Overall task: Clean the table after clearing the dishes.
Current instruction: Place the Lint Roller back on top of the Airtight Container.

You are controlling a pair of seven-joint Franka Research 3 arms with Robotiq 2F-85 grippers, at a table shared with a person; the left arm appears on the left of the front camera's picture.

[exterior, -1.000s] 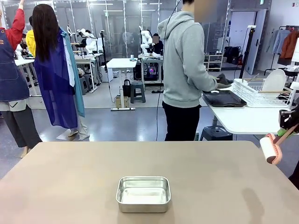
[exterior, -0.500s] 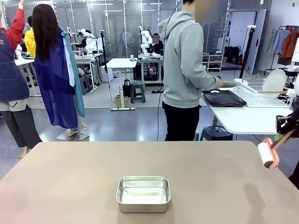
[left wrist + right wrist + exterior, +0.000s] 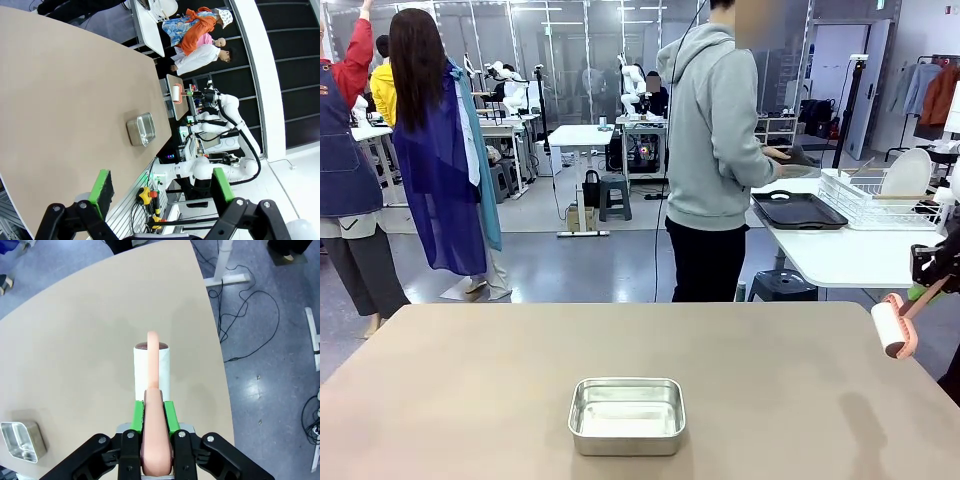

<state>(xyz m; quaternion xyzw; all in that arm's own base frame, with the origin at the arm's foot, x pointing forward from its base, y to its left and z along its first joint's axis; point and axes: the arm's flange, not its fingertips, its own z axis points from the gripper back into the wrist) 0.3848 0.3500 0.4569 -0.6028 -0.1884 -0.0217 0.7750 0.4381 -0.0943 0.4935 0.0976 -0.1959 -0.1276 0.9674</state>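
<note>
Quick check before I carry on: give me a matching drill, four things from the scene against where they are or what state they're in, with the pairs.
Things:
1. pan
2. roller
3. left end effector
4. black tray

Place or state:
A. on the white table next to the wire rack
B. open and holding nothing
C. on the brown table, near the robot's edge
D. held by its handle in the right end effector, over the brown table's edge

Pairs: 1-C, 2-D, 3-B, 4-A
</note>
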